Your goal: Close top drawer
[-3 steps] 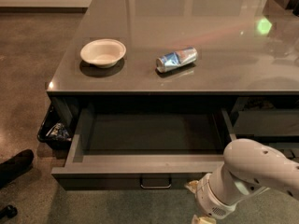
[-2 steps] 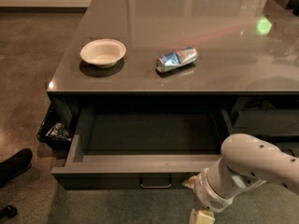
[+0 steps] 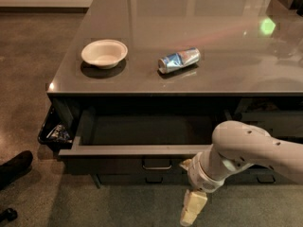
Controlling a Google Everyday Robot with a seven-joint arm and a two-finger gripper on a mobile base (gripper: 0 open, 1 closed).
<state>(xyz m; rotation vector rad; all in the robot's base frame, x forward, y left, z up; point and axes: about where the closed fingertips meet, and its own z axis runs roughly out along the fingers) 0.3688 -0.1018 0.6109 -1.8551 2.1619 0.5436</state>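
The top drawer stands pulled out from under the grey counter, its plain grey box open to view and its small bracket handle at the middle of the flat front. My gripper is at the front's right end, just right of the handle and below the white arm. It is open and holds nothing. One beige finger rests against the drawer front, and the other hangs below it.
A white bowl and a crushed can lie on the counter top. A black bin with wrappers hangs at the left. Lower drawer fronts sit beneath. A dark shoe is on the floor.
The arm has moved left and toward the counter. The top drawer has slid a little way in, and less of its inside shows.
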